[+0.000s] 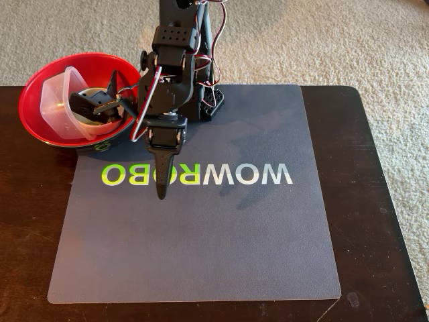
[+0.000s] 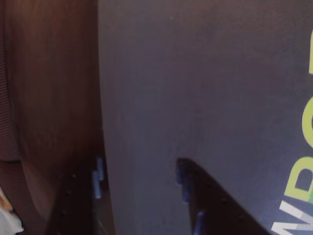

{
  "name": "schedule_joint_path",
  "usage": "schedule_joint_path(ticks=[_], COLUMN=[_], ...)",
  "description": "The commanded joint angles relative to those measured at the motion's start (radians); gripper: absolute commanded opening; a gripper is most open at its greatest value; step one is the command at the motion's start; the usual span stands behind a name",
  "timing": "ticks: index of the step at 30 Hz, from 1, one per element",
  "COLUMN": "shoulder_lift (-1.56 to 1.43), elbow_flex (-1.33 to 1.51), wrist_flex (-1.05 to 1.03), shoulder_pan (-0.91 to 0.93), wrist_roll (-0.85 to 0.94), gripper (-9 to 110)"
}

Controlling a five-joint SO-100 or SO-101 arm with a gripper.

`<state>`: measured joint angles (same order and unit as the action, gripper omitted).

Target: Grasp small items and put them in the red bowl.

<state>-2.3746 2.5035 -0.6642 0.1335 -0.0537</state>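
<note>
my black two-finger gripper [image 1: 161, 191] points down over the grey opaque mat [image 1: 201, 248], its tip by the green "wowrobo" lettering [image 1: 194, 174]; in the wrist view its fingers [image 2: 188, 188] stand apart with only bare mat between them, holding nothing. out past my arm, at the mat's far left corner in the fixed view, sits the large round bowl with a glossy red inside [image 1: 40, 90]. it holds the clear square plastic tub [image 1: 57, 97], a cream round dish [image 1: 100, 121] and dark grey pieces [image 1: 100, 100], all on the dark wooden table [image 1: 382, 201].
</note>
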Motion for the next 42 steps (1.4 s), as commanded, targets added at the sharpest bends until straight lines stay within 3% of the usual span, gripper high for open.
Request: schedule_joint_path(ticks=[1, 42], shoulder_lift=[-0.026, -0.067], elbow_flex=[-0.005, 0.011], wrist_flex=[0.011, 0.003], shoulder_pan=[0.041, 0.044], wrist_roll=[-0.018, -0.060], gripper=[19, 19])
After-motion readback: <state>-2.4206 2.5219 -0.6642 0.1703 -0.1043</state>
